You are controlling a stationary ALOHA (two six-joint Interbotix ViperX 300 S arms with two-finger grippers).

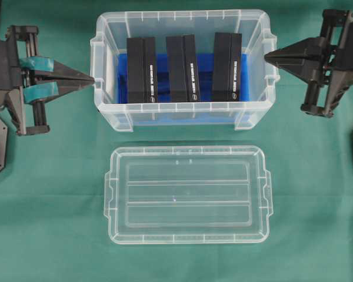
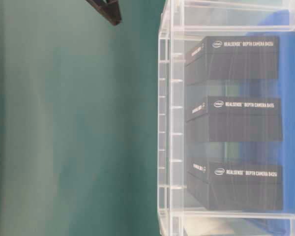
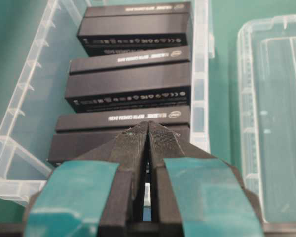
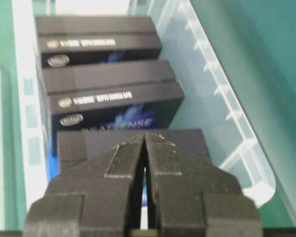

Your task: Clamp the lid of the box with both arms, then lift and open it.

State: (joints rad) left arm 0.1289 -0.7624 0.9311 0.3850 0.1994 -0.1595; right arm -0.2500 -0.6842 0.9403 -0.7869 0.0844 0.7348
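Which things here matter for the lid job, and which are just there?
Job: lid, off and flat on the cloth; box; left gripper; right gripper, both shut.
Bystanders: three black cartons in the box; green cloth.

Clear plastic, matt black, green cloth

The box (image 1: pixel 182 111) and lid (image 1: pixel 188 195) are both clear, glossy plastic with a slightly frosted look on the ribs. The three black blocks (image 1: pixel 184 68) inside look like matt cardboard with pale print. The surface (image 1: pixel 47 194) is covered in matt green cloth. Left end effector (image 3: pixel 147 132) is matt black with a finely ribbed texture, wrapped in smooth teal tape (image 3: pixel 207 195).
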